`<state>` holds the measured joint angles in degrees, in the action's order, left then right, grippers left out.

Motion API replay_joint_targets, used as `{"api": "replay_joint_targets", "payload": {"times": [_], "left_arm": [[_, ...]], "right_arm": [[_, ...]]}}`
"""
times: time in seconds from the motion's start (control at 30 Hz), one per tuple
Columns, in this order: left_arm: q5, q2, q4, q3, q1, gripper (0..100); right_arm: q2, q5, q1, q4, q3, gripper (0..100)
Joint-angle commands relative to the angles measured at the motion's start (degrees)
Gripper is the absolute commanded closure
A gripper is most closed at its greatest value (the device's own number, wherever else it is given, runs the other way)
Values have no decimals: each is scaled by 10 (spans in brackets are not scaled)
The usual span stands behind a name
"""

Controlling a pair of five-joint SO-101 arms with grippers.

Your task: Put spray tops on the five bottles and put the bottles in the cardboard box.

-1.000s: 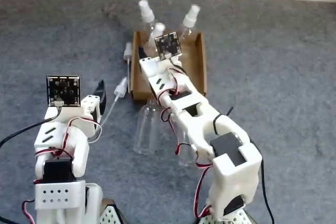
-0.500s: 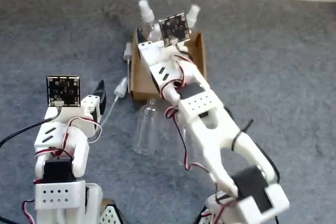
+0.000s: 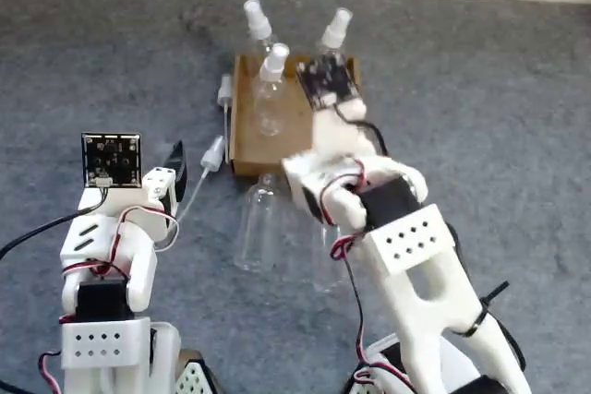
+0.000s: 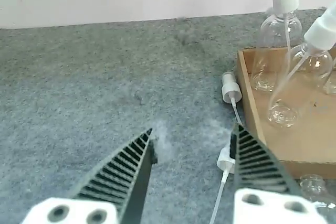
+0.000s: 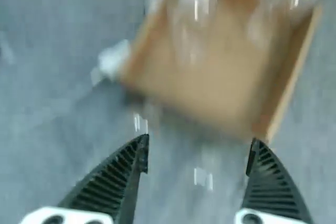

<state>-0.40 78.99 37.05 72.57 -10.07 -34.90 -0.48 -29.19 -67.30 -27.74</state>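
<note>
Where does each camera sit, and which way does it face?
High view: fixed above the table, facing down on left arm, right arm and cardboard box.
Left wrist view: on the left arm, facing across the table to the box; its open left end effector shows.
Right wrist view: on the right arm, facing down at the box; its open right end effector shows.
Shared: all three see the box.

Cardboard box [image 5: 291, 66]: blurring, interior smearing beyond reading.
Uncapped bottle [image 3: 323, 272]: lying half hidden beneath right arm [image 3: 411, 242].
Bottle neck [image 4: 314, 184]: running off frame edge.
</note>
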Motion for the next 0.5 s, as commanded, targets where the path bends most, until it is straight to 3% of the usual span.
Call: {"api": "replay_joint_targets", "payload": {"times": [0.0,0.27,0.47], "left_arm": [[-3,-1,-12,-3,-2,825],[-4,-2,-11,-3,-2,825],[-4,-2,-14,2,-2,825]], "right_arm": [[6,0,-5,-85,6,761],[142,-44,-17,-5,-102,684],[178,-76,-20,7,-134,686]]}}
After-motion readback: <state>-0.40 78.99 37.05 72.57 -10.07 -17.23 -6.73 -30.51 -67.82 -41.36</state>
